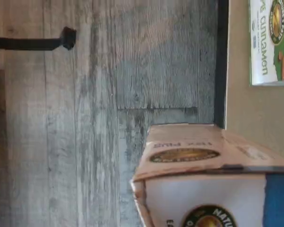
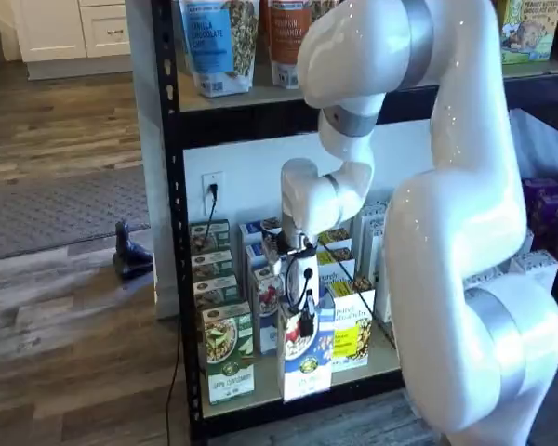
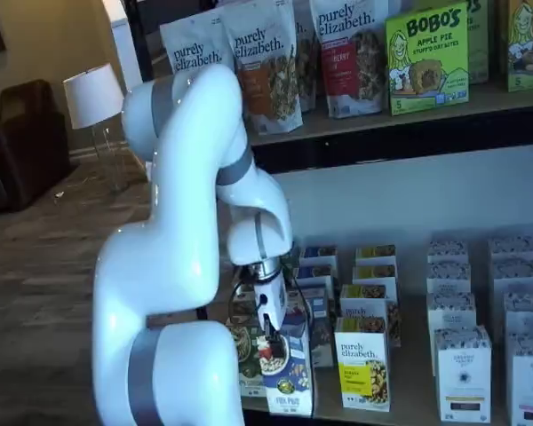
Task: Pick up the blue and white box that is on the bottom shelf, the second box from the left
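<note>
At lower centre of both shelf views, the black-fingered tool (image 2: 307, 321) is clamped on the tall blue and white cardboard box (image 2: 307, 358), which overhangs the pale tan bottom shelf (image 2: 260, 395). Risk: the top-held box may swing and slip free.

— What stood beside the green-and-white cardboard cereal box (image 2: 228, 351) at the rack's front?

— Behind it ran a row of matching green boxes toward the white wall outlet (image 2: 212, 183), where a black cord was plugged in. Well to its right stood a yellow-and-white granola box (image 2: 351, 336).

— And above it?

— Tall granola pouches, one blue-labelled (image 2: 219, 42), stood on the shelf overhead. In a shelf view, a bright green Bobo's box (image 3: 428, 60) sat along that same upper level.

— Anything away from the green-and-white box?

— To its left, a small black object (image 2: 129, 252) rested on the grey wood-plank floor (image 2: 65, 316).
</note>
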